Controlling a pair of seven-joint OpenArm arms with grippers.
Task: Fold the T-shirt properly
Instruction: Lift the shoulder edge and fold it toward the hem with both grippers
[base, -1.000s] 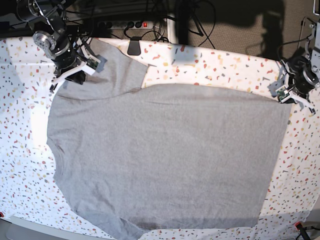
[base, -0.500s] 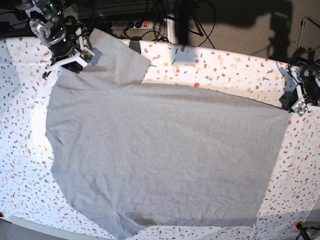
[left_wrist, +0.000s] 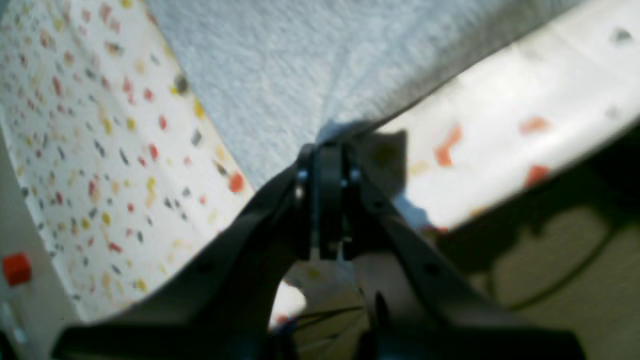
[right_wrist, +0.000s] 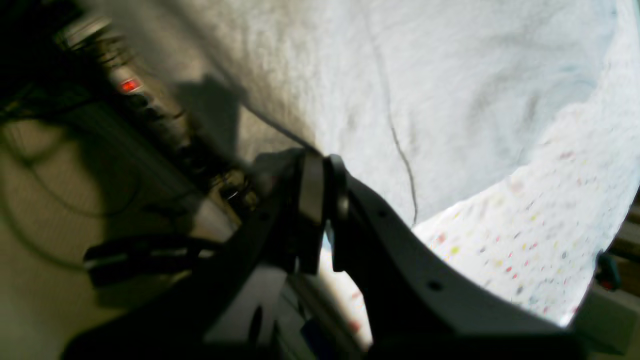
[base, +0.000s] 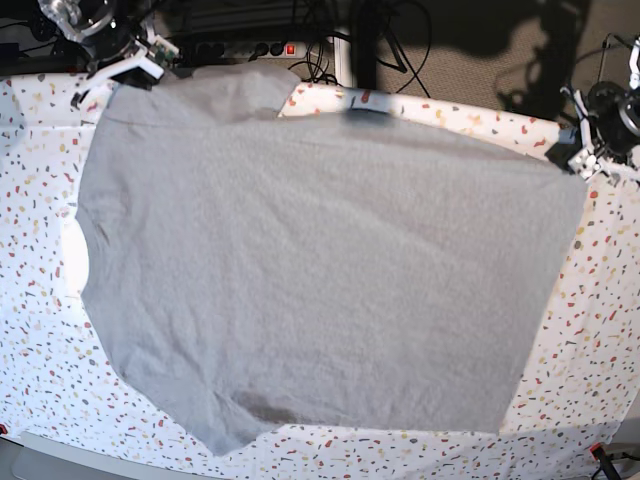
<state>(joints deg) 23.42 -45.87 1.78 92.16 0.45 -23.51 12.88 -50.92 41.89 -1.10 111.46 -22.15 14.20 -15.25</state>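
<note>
T-shirt (base: 320, 270) hides most of the table (base: 600, 320); left gripper (left_wrist: 325, 150) and right gripper (right_wrist: 320, 165) each pinch a blurred cloth edge, lettering unseen.

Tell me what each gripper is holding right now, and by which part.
Both hold the T-shirt. The left gripper is shut on a corner of its hem; the right gripper is shut on its edge near the shoulder, by the sleeve.
</note>
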